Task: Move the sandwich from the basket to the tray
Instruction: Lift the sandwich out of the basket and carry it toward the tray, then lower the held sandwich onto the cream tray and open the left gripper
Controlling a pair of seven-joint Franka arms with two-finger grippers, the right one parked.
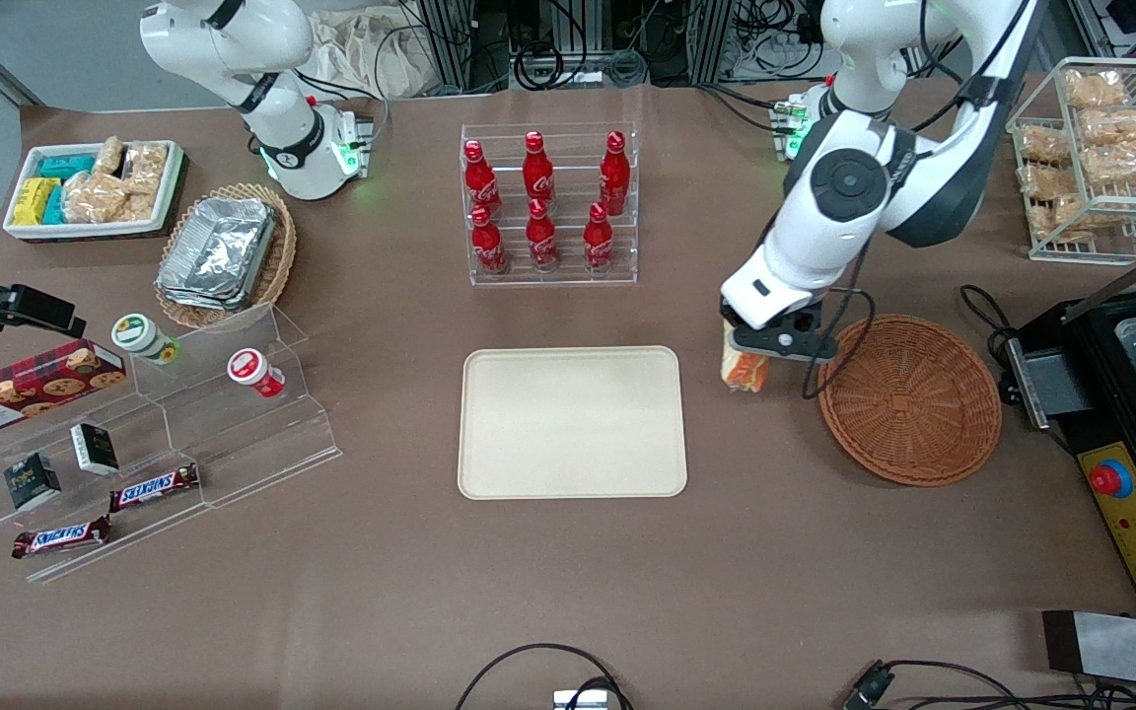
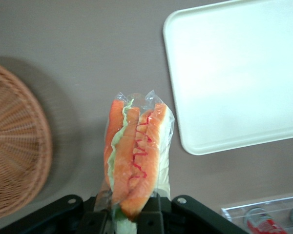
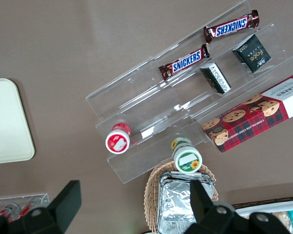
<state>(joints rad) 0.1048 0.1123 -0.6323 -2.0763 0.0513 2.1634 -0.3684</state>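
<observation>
My left gripper (image 1: 747, 363) hangs above bare table between the basket and the tray, shut on the sandwich (image 1: 744, 371). The wrist view shows the wrapped long bun standing out from between the black fingers, its orange and green filling edge facing the camera. The round reddish-brown wicker basket (image 1: 910, 397) lies empty beside the gripper, toward the working arm's end of the table. The cream tray (image 1: 571, 421) sits flat and bare at the table's middle, and its rounded corner (image 2: 195, 141) lies close to the sandwich's tip in the wrist view.
A clear rack of red cola bottles (image 1: 548, 202) stands farther from the camera than the tray. An acrylic step shelf with snacks (image 1: 154, 434) and a tan basket of foil containers (image 1: 223, 254) lie toward the parked arm's end. A black appliance (image 1: 1130, 414) flanks the basket.
</observation>
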